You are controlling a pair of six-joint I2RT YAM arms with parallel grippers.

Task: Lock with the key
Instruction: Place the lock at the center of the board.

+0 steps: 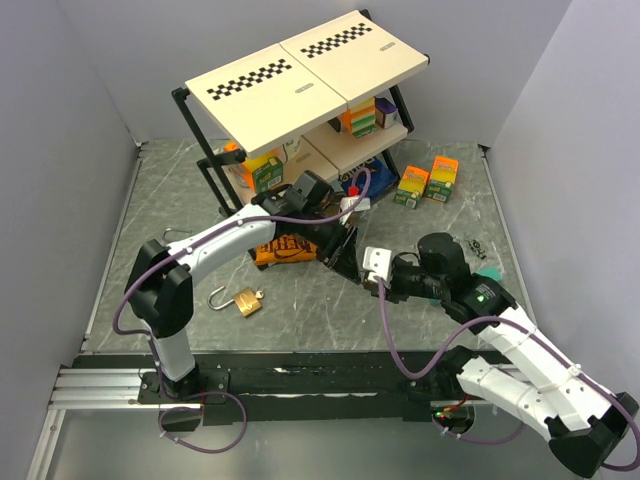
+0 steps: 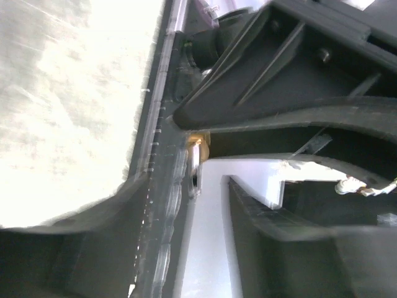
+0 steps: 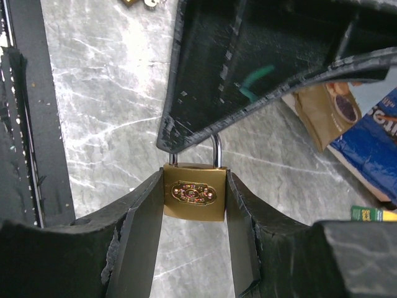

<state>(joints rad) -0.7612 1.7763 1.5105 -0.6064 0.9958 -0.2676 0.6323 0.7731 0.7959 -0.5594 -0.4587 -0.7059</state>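
Observation:
A brass padlock (image 3: 193, 194) with a steel shackle (image 3: 216, 152) hangs above the marble table. My right gripper (image 3: 194, 202) is shut on its body, one finger on each side. In the top view the right gripper (image 1: 370, 278) meets my left gripper (image 1: 338, 250) at mid-table, and the padlock is hidden between them. The left gripper's black fingers (image 3: 248, 68) cover the shackle's top. In the left wrist view the left gripper (image 2: 208, 186) is about half open, with the shackle between its jaws, clear of both fingers. No key shows at this padlock.
A second brass padlock (image 1: 246, 301) with an open shackle lies on the table at the left. A black shelf rack (image 1: 300, 90) with small boxes stands at the back. An orange packet (image 1: 285, 248) lies under the left arm. Boxes (image 1: 425, 180) stand at the back right.

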